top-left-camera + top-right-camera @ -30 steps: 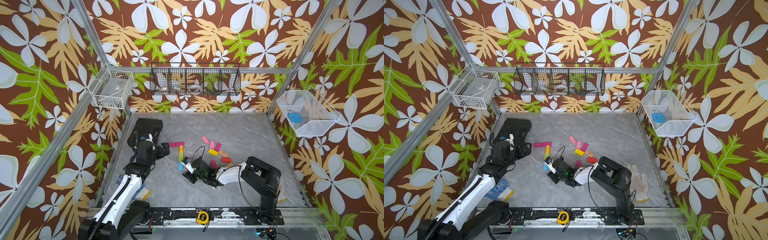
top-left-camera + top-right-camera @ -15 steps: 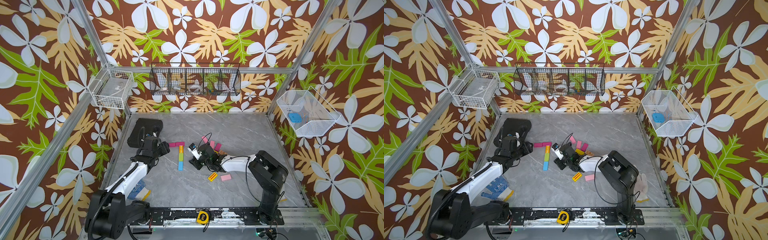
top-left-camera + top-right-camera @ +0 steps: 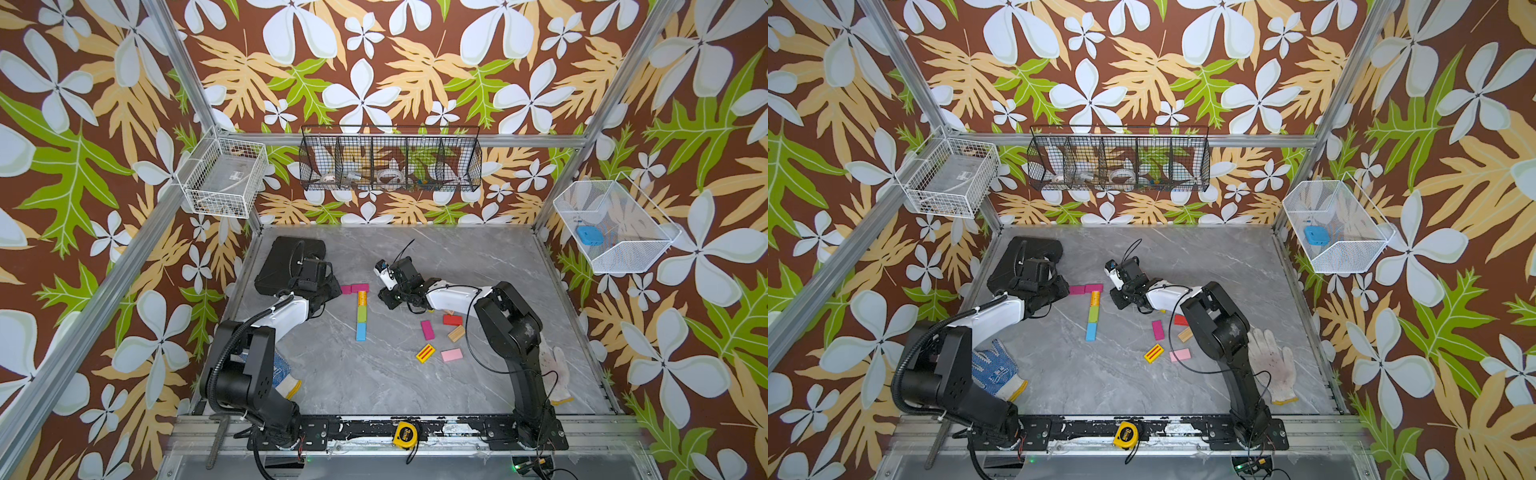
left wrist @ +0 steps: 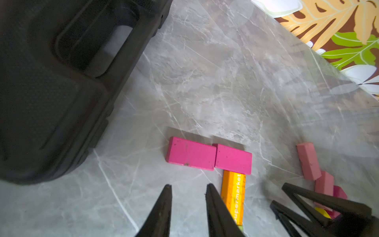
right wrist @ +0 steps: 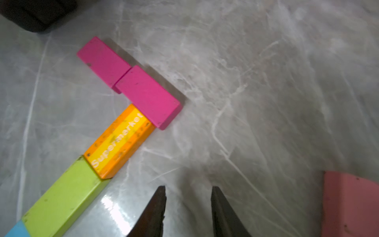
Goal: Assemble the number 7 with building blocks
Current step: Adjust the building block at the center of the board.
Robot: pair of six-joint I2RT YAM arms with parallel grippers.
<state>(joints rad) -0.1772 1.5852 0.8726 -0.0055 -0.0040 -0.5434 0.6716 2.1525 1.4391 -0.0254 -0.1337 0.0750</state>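
The building blocks form a 7 on the grey table in both top views: two magenta blocks (image 3: 353,288) end to end as the top bar, with an orange block (image 3: 362,299), a green block (image 3: 361,314) and a blue block (image 3: 360,331) as the stem. My left gripper (image 4: 188,185) is low beside the magenta bar's left end (image 3: 335,291), jaws narrowly apart and empty. My right gripper (image 5: 188,187) sits just right of the orange block (image 3: 384,295), also narrowly open and empty. Loose magenta (image 3: 427,329), red (image 3: 452,319), wood (image 3: 456,333), yellow (image 3: 426,353) and pink (image 3: 451,354) blocks lie to the right.
A black case (image 3: 291,266) lies at the back left, close behind my left gripper. A yellow tape measure (image 3: 406,434) sits on the front rail. A blue-and-white glove (image 3: 994,368) and a white glove (image 3: 1271,365) lie near the arm bases. Wire baskets (image 3: 390,160) hang on the walls.
The left jaws have narrowed a lot and that gripper has dropped close to the magenta bar. The right gripper moved back and up beside the orange block; the loose blocks stayed where they were.
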